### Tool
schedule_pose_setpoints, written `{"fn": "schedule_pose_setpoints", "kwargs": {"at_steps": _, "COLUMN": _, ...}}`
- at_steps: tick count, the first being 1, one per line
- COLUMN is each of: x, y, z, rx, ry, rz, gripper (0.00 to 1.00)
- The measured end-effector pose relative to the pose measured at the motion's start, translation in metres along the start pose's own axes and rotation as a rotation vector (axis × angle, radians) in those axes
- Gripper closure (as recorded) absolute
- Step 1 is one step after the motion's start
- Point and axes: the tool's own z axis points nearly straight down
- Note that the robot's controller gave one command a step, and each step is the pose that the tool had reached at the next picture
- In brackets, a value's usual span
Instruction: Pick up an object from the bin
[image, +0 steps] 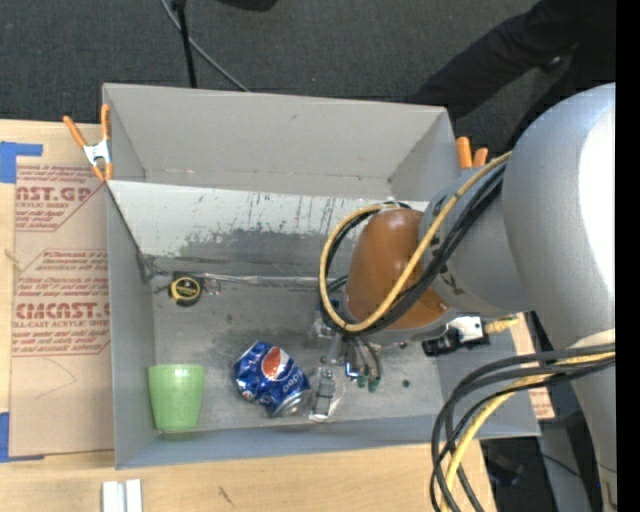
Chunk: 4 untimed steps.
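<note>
A grey metal bin (280, 140) with a scuffed, scratched floor is being viewed from above, and 3 loose things are being shown on that floor. The gripper (330, 388) is being held low near the front wall, just beside the right end of a crushed blue, red and white soda can (268, 378), which is lying at the middle of the front edge. Whether the gripper is open or closed cannot be told, as its tip is being masked by wrist hardware and cables; nothing is being seen in its hold. A green plastic cup (177, 397) is sitting in the front-left corner, well apart, and a small yellow round item (185, 289) is lying by the back-left wall. The can is being judged the nearest candidate. It looks light, thin-walled and already dented, likely to give further under pressure and to slip on its glossy skin. A hold across its flattened middle, where creases offer purchase, is being judged safest.
</note>
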Motion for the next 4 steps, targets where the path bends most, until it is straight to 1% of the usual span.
{"fn": "schedule_pose_setpoints", "kwargs": {"at_steps": 1, "x": -0.056, "y": -0.004, "z": -0.003, "rx": -0.004, "ry": -0.006, "rz": 0.097, "gripper": 0.0}}
{"fn": "schedule_pose_setpoints", "kwargs": {"at_steps": 2, "x": -0.02, "y": -0.054, "z": -0.002, "rx": 0.0, "ry": -0.003, "rz": -0.349, "gripper": 0.0}}
{"fn": "schedule_pose_setpoints", "kwargs": {"at_steps": 3, "x": 0.003, "y": -0.091, "z": -0.003, "rx": 0.001, "ry": -0.011, "rz": -0.796, "gripper": 0.0}}
{"fn": "schedule_pose_setpoints", "kwargs": {"at_steps": 4, "x": 0.004, "y": -0.09, "z": -0.004, "rx": -0.002, "ry": -0.005, "rz": -0.794, "gripper": 1.0}}
